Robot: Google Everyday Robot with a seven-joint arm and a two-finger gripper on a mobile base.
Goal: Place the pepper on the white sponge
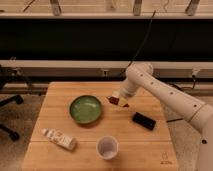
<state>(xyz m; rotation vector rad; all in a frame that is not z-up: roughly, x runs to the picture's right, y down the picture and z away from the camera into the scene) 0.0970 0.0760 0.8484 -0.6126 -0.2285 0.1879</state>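
Low over the desk (150, 145), right of centre: the pincer (118, 98), at the tip of a white arm (165, 95) reaching in from the right edge and sloping down to the left. At the lower left of that tip, touching it or just beneath it: the pepper (114, 101), a tiny dark red speck, just beside the right rim of the green bowl (85, 109). Pinched or merely lying against the tip: cannot tell. State of the pincer, spread or pressed together: cannot tell either. Just right of the tip, the other end of the same pepper, showing past the finger.

Long axis of the pepper and its pointing direction: too small to make out.

Left to right across the light wooden desk: a white labelled tube-bottle (59, 139) lying on its side near the front left, slanted from upper left to lower right; the green bowl, round and upright, left of centre; a round white cup (107, 147) upright near the front edge, mouth up; a black rectangular device (143, 121) lying flat and slanted, below the arm and well apart from the bowl.

Around the desk: speckled grey floor (30, 107), the black legs of a wheeled chair (9, 102) at the far left, a pale rail and a dark band along the back wall, and a dark cable (142, 45) hanging down toward the arm.
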